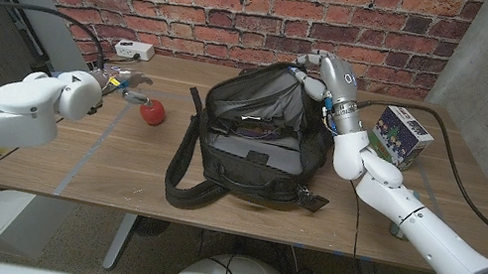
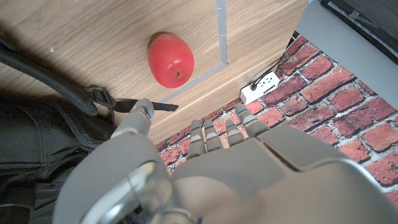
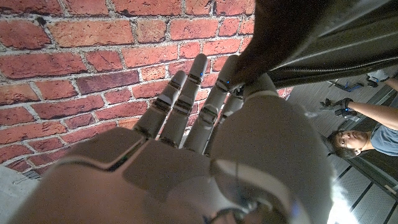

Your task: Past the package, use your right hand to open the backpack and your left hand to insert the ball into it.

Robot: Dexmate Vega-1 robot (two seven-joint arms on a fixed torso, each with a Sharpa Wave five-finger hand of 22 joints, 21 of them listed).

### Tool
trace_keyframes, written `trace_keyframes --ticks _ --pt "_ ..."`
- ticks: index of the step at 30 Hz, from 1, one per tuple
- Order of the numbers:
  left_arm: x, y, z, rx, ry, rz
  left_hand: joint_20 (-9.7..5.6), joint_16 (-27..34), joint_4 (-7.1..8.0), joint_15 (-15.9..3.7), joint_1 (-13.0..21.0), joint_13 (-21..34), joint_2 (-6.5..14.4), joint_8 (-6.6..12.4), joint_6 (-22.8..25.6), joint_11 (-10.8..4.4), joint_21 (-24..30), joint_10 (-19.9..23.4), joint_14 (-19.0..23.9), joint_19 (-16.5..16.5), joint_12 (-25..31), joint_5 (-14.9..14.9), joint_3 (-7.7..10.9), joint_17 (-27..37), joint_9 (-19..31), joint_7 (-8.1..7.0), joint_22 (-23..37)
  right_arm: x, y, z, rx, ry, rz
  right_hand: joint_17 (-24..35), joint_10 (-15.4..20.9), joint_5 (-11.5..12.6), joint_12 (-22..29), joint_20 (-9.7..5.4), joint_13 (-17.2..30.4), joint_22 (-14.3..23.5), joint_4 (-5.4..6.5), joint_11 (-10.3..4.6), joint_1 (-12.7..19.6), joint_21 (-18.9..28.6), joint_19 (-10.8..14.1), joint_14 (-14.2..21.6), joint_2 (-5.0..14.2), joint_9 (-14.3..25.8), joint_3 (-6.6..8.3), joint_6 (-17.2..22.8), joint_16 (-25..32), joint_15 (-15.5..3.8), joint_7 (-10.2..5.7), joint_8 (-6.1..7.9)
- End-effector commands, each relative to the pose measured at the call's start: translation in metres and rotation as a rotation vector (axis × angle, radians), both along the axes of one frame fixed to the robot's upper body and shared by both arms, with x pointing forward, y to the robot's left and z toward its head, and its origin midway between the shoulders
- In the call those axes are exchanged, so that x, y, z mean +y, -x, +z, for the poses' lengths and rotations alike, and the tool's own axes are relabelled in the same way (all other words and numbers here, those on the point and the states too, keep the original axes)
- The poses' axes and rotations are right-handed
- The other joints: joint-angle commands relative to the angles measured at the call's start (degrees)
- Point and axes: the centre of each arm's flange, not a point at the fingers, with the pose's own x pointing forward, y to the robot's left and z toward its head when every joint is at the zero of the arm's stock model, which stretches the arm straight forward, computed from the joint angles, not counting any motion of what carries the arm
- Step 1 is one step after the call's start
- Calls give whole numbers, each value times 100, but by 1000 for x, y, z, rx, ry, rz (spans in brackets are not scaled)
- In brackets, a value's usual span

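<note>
The black backpack lies in the middle of the table with its top gaping open. My right hand holds the bag's far right rim up; in the right wrist view black fabric is pinched at the fingertips. The red ball sits on the wood just left of the bag, also seen as the ball in the left wrist view. My left hand hovers just left of the ball, fingers apart and holding nothing. The white and blue package stands right of my right forearm.
A white power strip lies at the table's back edge against the brick wall. The backpack's strap trails along its left side toward the front edge. A person shows in the right wrist view.
</note>
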Motion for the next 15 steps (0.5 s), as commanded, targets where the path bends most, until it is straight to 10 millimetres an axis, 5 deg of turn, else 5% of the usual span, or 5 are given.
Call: trace_keyframes --ticks 1,15 --pt "1 -10 7 29 -44 24 -8 32 18 43 35 21 -50 11 -3 -6 35 -4 -57 27 17 -2 -27 15 17 -7 24 0 0 5 -13 -7 -3 21 37 26 -5 -642 23 8 -18 -26 66 25 -1 53 96 14 -15 33 -46 -759 -50 30" --pt "11 -25 7 84 -78 56 -11 38 31 79 44 25 -78 17 -67 14 37 -11 -78 11 34 -27 -53 16 19 -16 27 1 0 6 -14 -30 -13 59 41 29 -16 -635 21 8 -16 -26 81 29 4 73 100 14 -46 31 -80 -762 -44 30"
